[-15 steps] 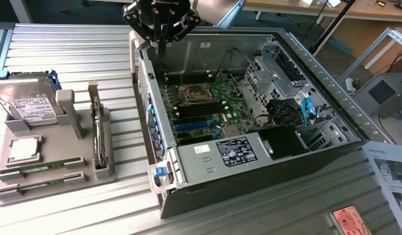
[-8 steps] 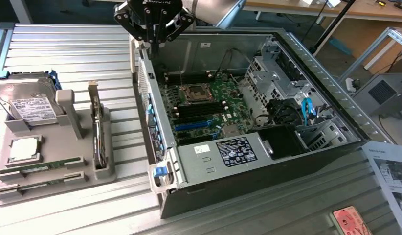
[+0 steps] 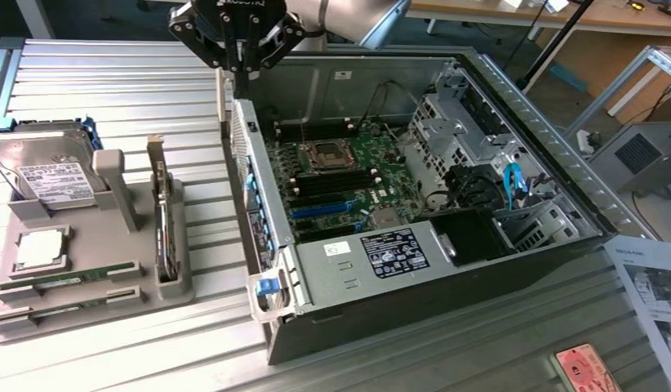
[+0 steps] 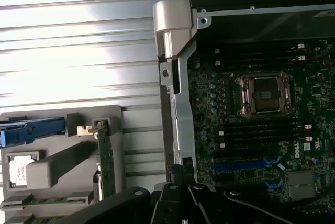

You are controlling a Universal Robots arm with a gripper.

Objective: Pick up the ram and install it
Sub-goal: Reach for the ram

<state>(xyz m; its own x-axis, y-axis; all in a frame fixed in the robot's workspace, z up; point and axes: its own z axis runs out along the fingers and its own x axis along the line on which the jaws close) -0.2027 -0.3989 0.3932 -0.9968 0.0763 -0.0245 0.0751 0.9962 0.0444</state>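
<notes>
**Item: my gripper** (image 3: 241, 72). Black, with linked fingers drawn fully together and nothing between them. It hangs over the far end of the case's left wall, towards the exterior view's left.

**Item: ram** (image 3: 72, 280). A thin, flat green board lying in a groove of the grey moulded holder (image 3: 129, 204), near and at the exterior view's left, well apart from me. A second stick (image 3: 58, 310) lies just nearer, parallel to it.

**Item: holder's other contents.** A silver hard drive (image 3: 47, 171) with a glossy label, and an upright card (image 3: 162, 220) with a metal bracket.

**Item: case.** Folded sheet steel with hard edges. Inside is a green motherboard (image 3: 363, 163) with black memory slots (image 3: 338, 181) beside the square metal processor socket (image 3: 326, 152).

**Item: table** (image 3: 117, 90). Ribbed, shiny aluminium.

**Hazards, as I judge them.**
- The two sticks lie close together, so a poorly centred grip could catch both or lift one crooked.
- The board is thin and smooth, so it may tilt or slip in my pads.
- The upright card stands near the grooves and could be knocked.
- The case wall lies between holder and slots, so a low carry could strike it.
- A tilted stick would jam in the slot.
</notes>
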